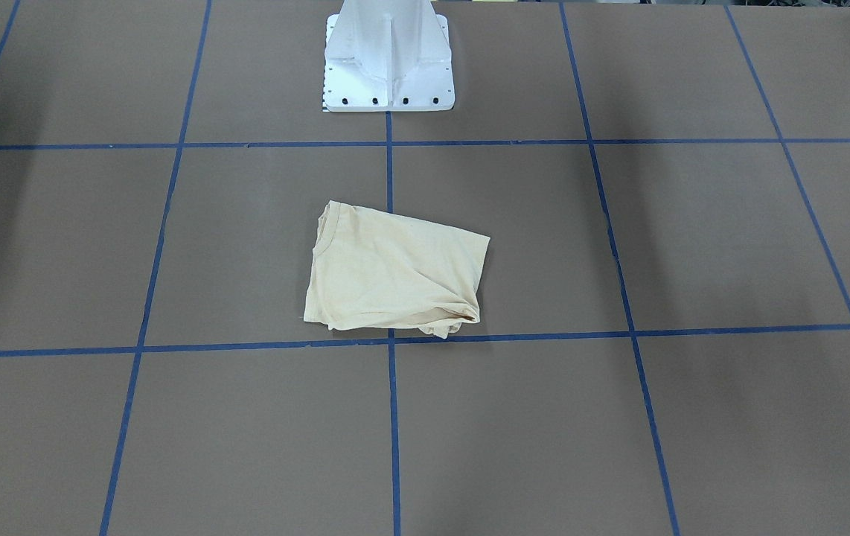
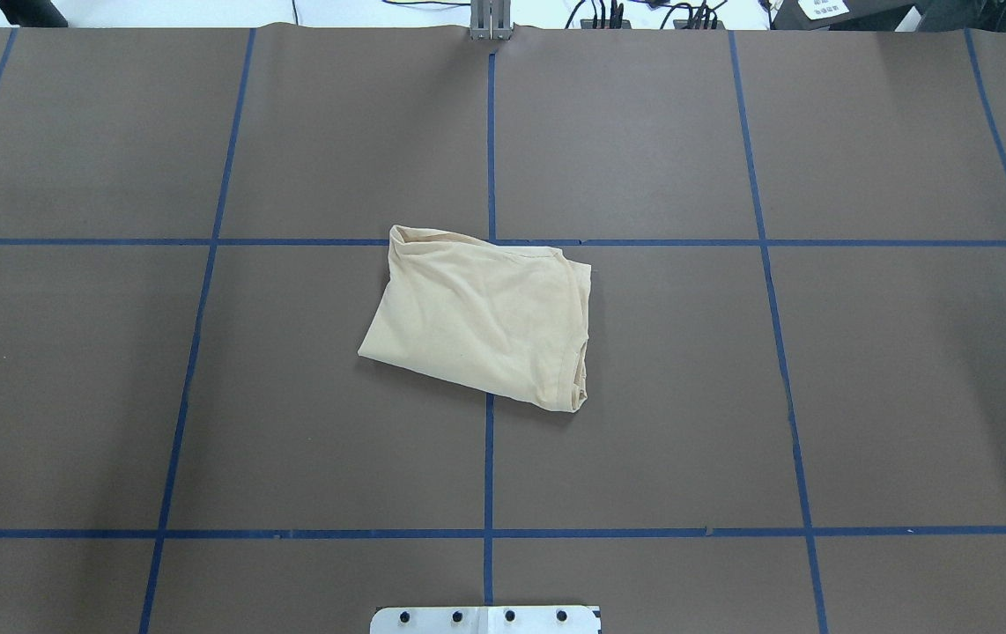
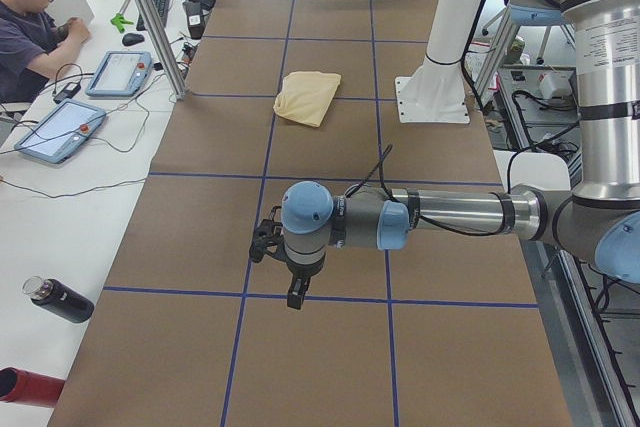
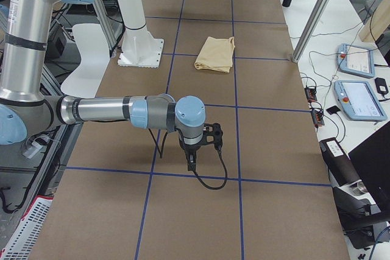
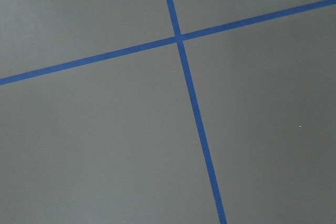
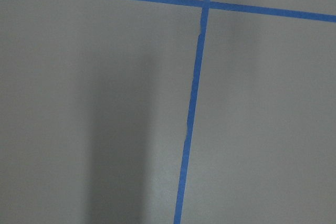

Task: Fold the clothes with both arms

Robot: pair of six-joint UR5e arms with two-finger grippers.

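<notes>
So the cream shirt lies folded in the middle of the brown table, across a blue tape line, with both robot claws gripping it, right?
No: neither claw grips it. The cream shirt lies folded in the middle of the brown table across a blue tape line, but the left claw and right claw hang far from it, as the exterior left and exterior right views show.

The T-shirt (image 2: 481, 321) is thin matt cloth; the table (image 2: 864, 396) covering looks like matt, smooth paper.
</notes>
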